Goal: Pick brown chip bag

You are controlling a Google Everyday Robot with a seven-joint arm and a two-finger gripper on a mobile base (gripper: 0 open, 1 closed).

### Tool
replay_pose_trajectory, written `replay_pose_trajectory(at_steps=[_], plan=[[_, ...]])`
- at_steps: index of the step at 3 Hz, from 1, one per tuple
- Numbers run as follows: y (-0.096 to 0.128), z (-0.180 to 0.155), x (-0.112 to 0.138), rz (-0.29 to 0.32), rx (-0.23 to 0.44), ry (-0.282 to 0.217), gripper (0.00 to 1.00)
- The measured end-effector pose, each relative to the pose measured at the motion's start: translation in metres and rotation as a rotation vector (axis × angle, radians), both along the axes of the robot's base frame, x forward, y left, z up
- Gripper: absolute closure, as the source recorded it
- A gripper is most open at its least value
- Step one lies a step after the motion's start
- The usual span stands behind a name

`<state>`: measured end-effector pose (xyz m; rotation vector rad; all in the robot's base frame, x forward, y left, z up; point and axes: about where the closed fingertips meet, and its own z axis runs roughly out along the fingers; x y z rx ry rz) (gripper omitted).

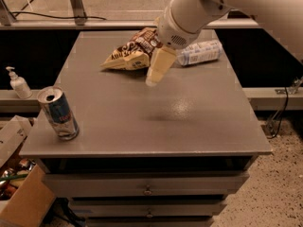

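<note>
Claw (153,78) hovering over the table (199,122), just right of the brown chip bag (131,52), which lies toward the far side near a plastic bottle (200,52). The claw is apart. I should centre over the bag's crumpled middle before descending.

arm (222,4) reaches from upper right; gripper (153,79) points down mid-air.

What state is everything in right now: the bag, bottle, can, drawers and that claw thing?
Chip bag: crinkled, lying flat on the table.
Plastic bottle: lying on its side, beside the bag.
Can: standing upright near the table's front left corner.
Pump bottle: upright, off to the table's left.
Drawers: shut.
Claw: raised over the table, next to the bag.
</note>
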<state>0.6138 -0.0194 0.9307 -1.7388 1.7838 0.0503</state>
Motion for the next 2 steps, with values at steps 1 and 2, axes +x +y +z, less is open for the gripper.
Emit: replay_pose_trajectory(at_steps=[1,2], plan=[[0.029,-0.006,0.027,-0.009,0.05,0.013,0.0],[0.05,-0.018,0.058,-0.035,0.084,0.031,0.0]])
